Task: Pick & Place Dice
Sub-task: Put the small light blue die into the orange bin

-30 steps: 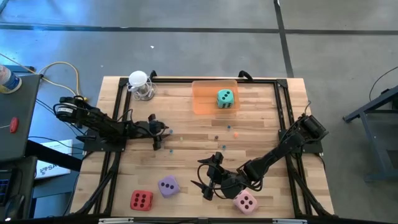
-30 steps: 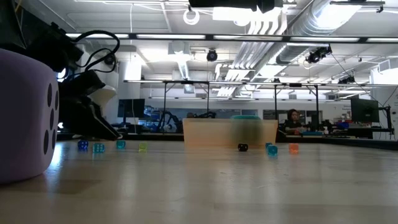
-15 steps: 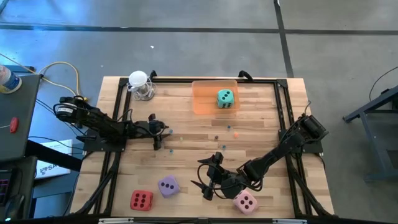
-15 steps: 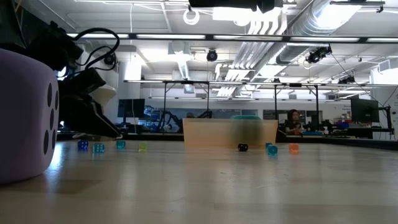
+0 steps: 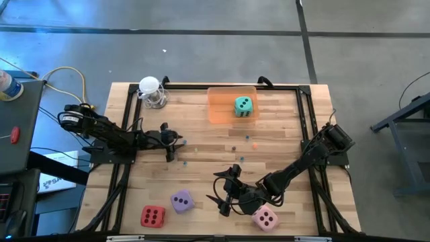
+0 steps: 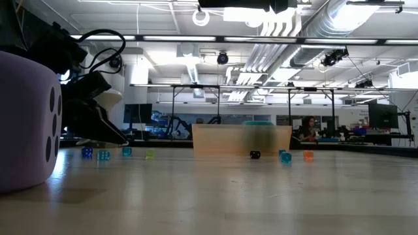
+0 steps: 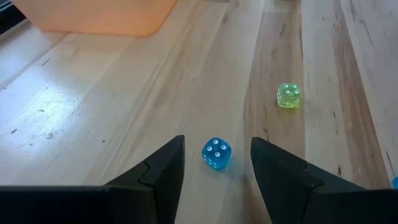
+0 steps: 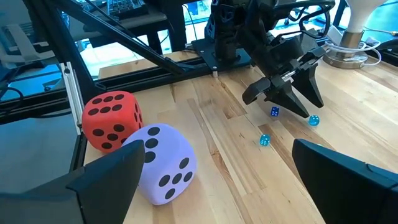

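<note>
The teal-green die [image 5: 243, 105] lies in the orange tray [image 5: 218, 107] at the far side. The purple die [image 5: 181, 201], red die [image 5: 152, 216] and pink die [image 5: 265, 217] rest on the table near its front edge. My right gripper [image 5: 217, 190] is open and empty, high over the table just right of the purple die [image 8: 163, 163], with the red die [image 8: 112, 120] beyond it. My left gripper [image 5: 175, 146] is open at the table's left middle. Its fingers stand on either side of a tiny blue bead die [image 7: 216, 153] without touching it.
Several tiny coloured bead dice lie scattered across the table's middle [image 5: 236, 144], one yellow-green [image 7: 288, 95]. A white lamp-like object [image 5: 150, 89] stands at the far left corner. A black frame [image 5: 306, 94] runs around the table's edges. The purple die fills the low view's left edge [image 6: 26, 121].
</note>
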